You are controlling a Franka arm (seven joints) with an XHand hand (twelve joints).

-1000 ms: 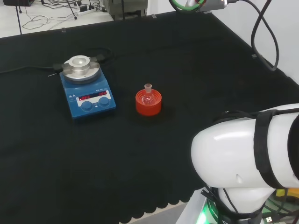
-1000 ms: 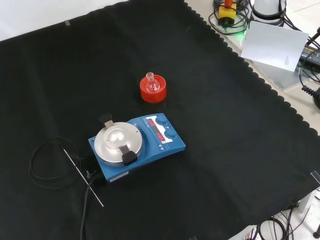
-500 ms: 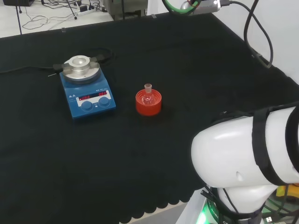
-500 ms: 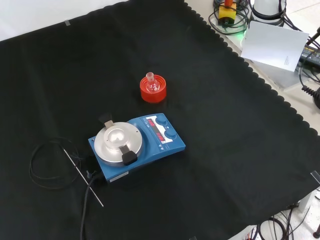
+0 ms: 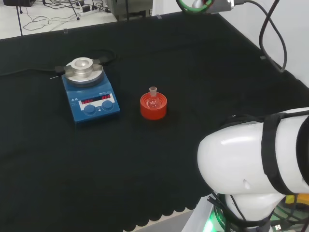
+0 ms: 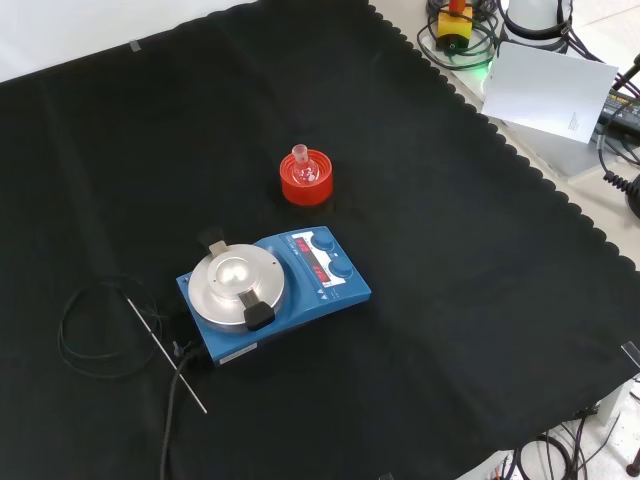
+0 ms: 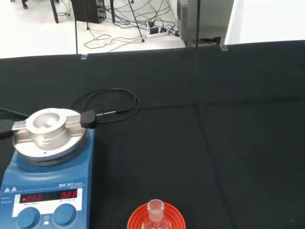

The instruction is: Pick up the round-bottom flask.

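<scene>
A small clear round-bottom flask sits upright in a red ribbed ring stand near the middle of the black cloth. The front view has the same flask on its red stand, just beyond the hotplate. Seen from the wrist, the flask's neck rises out of the red stand from some distance away. Nothing touches the flask.
A blue magnetic hotplate with a round metal top stands left of the flask in the head view, its cable and a thin rod trailing on the cloth. The arm's white link fills the head view's lower right.
The flask, stand and hotplate have stayed put. At the head view's top right the arm's upper part and its cable have shifted slightly.
</scene>
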